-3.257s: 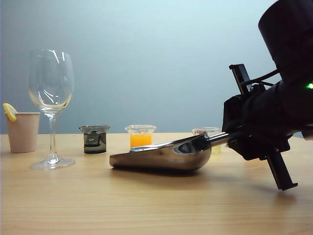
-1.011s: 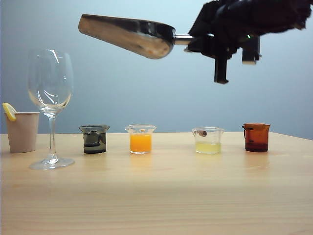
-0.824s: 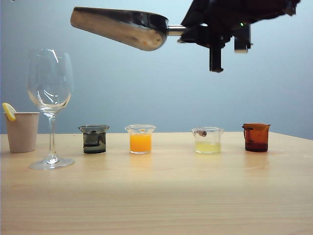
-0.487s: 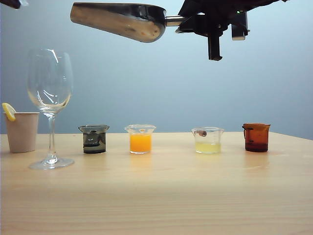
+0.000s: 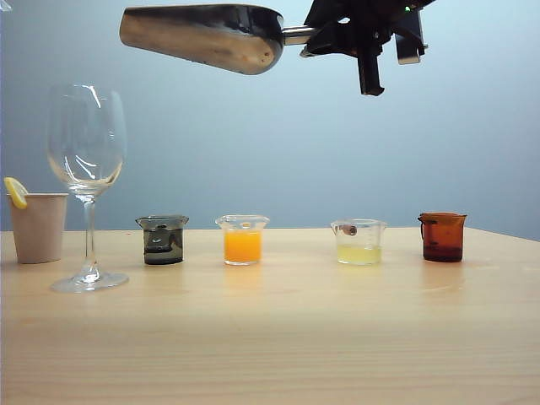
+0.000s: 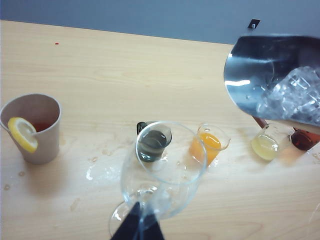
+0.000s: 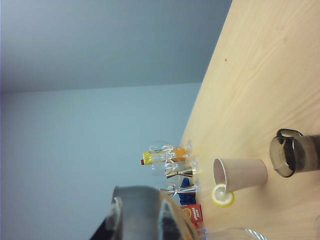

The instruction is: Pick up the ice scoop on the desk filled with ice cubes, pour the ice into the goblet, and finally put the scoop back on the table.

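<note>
You see the table (image 5: 278, 337) carrying a row near its far edge: paper cup (image 5: 38, 226) with a lemon slice (image 5: 15, 192) at the left end, then the goblet (image 5: 88, 169), a dark beaker (image 5: 163, 240), an orange one (image 5: 243, 240), a pale yellow one (image 5: 359, 242) and a brown one (image 5: 442, 236) toward the right edge. The goblet stands upright and empty. High above the table your right gripper (image 5: 314, 35) pinches the scoop (image 5: 202, 35) by its handle, bowl pointing left, right of the goblet. Ice (image 6: 292, 97) lies in the scoop's bowl. Your left gripper (image 6: 137, 227) hangs above the goblet; its jaws are shut.
</note>
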